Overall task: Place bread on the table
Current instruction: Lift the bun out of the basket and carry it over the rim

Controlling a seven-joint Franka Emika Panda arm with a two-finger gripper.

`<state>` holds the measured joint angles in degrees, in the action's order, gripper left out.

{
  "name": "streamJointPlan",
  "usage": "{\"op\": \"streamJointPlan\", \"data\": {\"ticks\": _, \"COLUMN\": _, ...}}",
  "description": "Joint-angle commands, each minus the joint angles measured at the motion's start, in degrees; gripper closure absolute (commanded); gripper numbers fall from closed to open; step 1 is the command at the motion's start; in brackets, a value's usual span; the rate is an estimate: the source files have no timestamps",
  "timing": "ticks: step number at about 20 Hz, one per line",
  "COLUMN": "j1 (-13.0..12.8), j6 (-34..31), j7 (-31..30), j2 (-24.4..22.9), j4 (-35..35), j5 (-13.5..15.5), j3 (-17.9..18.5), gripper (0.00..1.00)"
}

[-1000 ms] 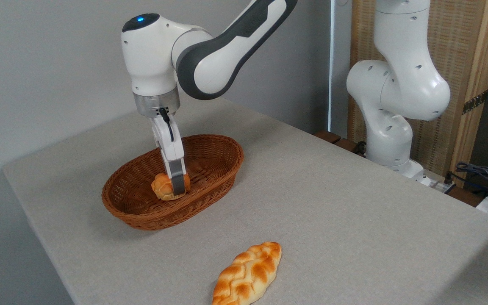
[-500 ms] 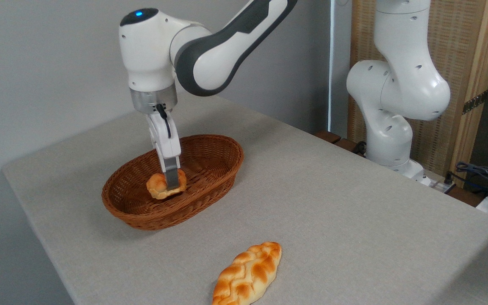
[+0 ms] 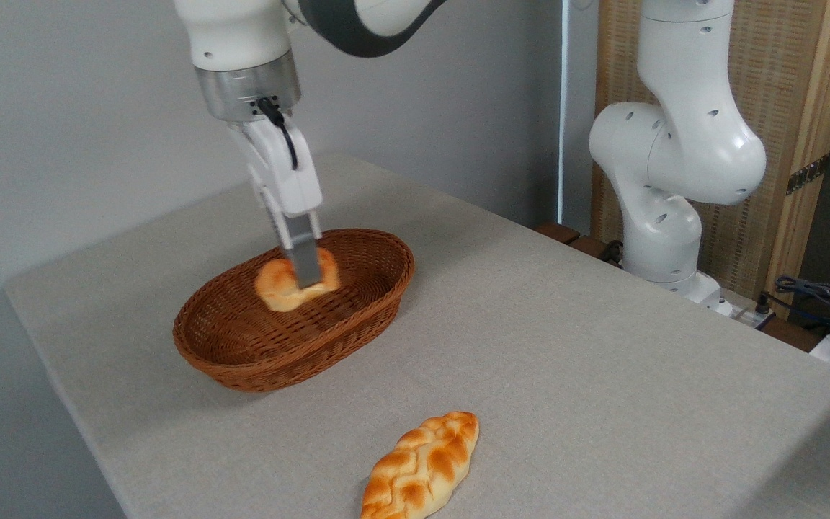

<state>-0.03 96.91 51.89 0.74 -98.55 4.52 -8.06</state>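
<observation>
Nearest, the loaf [image 3: 422,467] lies on the table [image 3: 602,360]. Behind it, the gripper [image 3: 305,272] (clamped on the bread [image 3: 287,283]) has risen, lifting the bread clear above the basket [image 3: 242,360]: extraction done, placement next.

Behind my pincer rises a plain grey wall [image 3: 83,108]. Far to my right a bright strip [image 3: 565,108] runs down beside a woven screen [image 3: 782,86] in a pale wood frame. Low at that side lie dark cables [image 3: 818,295].
</observation>
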Motion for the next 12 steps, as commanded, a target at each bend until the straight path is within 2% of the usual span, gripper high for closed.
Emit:
{"op": "streamJointPlan", "data": {"ticks": 1, "j1": -0.2, "j6": -8.6, "j7": 10.1, "j2": -1.9, "j4": 0.0, "j5": 0.2, "j3": 3.4, "gripper": 0.74}}
{"op": "streamJointPlan", "data": {"ticks": 3, "j1": 0.2, "j6": -8.6, "j7": 12.8, "j2": -3.0, "j4": -1.7, "j5": -1.0, "j3": 3.5, "gripper": 0.74}}
{"op": "streamJointPlan", "data": {"ticks": 5, "j1": 0.1, "j6": -8.7, "j7": 16.3, "j2": -3.9, "j4": -4.3, "j5": -7.0, "j3": 3.4, "gripper": 0.69}}
{"op": "streamJointPlan", "data": {"ticks": 6, "j1": 0.1, "j6": -8.5, "j7": 17.4, "j2": -4.8, "j4": -5.9, "j5": -8.7, "j3": 3.4, "gripper": 0.67}}
{"op": "streamJointPlan", "data": {"ticks": 9, "j1": 0.1, "j6": -5.9, "j7": 17.7, "j2": -4.9, "j4": -10.4, "j5": -9.1, "j3": 3.3, "gripper": 0.65}}
{"op": "streamJointPlan", "data": {"ticks": 12, "j1": -0.1, "j6": 1.7, "j7": 17.5, "j2": -5.0, "j4": -16.8, "j5": -10.2, "j3": 2.5, "gripper": 0.63}}
